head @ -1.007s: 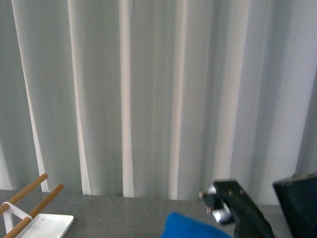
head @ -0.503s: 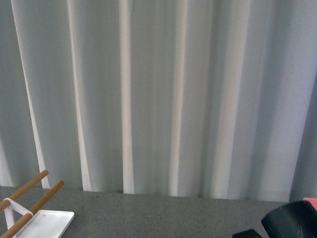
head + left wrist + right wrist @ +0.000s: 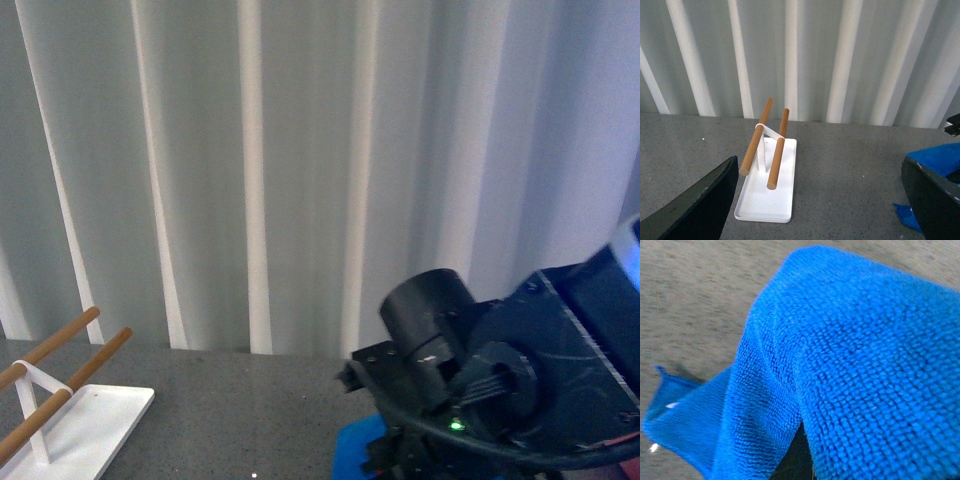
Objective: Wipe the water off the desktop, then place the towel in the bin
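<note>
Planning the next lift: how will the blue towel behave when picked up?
Probably floppy: the towel drapes in soft folds, one corner hanging loose. Its fuzzy pile likely grips rather than slips. It looks light, though soaked-up water can't be seen.

A second ago only the tip of the right arm poked up by the near edge of the desktop. Half a second ago it had all but sunk from sight. Now it has swung back in and fills the lower right, its black joints raised high. The towel, lost from view in between, shows again as a blue patch under the arm, right of middle. The white tray at the left edge sits slightly higher in view.
</note>
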Tool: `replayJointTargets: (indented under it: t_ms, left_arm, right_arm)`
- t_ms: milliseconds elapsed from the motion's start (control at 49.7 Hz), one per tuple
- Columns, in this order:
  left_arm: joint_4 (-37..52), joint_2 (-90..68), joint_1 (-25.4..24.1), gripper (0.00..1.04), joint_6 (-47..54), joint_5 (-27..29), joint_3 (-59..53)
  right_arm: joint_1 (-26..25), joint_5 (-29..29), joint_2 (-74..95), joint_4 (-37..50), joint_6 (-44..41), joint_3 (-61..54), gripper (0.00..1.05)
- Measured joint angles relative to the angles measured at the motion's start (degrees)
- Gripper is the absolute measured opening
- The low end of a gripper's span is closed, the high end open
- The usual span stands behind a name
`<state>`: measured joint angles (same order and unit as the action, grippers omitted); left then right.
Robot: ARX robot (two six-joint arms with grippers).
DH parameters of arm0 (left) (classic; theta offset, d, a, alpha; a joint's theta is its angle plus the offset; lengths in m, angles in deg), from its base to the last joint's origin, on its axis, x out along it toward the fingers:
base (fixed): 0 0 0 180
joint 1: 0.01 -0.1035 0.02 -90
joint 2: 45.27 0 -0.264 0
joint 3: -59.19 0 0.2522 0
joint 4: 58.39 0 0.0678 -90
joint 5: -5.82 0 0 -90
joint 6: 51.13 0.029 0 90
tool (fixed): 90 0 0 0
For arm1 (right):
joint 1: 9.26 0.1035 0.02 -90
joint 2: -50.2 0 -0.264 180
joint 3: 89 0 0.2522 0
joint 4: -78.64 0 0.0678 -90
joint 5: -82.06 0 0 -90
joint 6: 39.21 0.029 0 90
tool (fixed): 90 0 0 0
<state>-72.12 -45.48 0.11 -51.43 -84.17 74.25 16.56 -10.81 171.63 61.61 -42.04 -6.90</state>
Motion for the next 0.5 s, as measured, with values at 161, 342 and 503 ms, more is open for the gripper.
replayJointTargets:
  t_ms: [161,342,503]
  left_arm:
    - [0.0,0.0,0.0,0.98,0.0,0.0,0.0]
    - [0.0,0.0,0.0,0.98,0.0,0.0,0.0]
    - [0.0,0.0,0.0,0.98,0.0,0.0,0.0]
  right_arm:
    - [5.3,0.1,1.6,-0.7,1.4,1.9,0.03]
    - [9.4,2.2,2.4,1.0,2.3,0.2,0.03]
    - [11.3,4.3,0.2,5.0,4.5,-6.1,0.03]
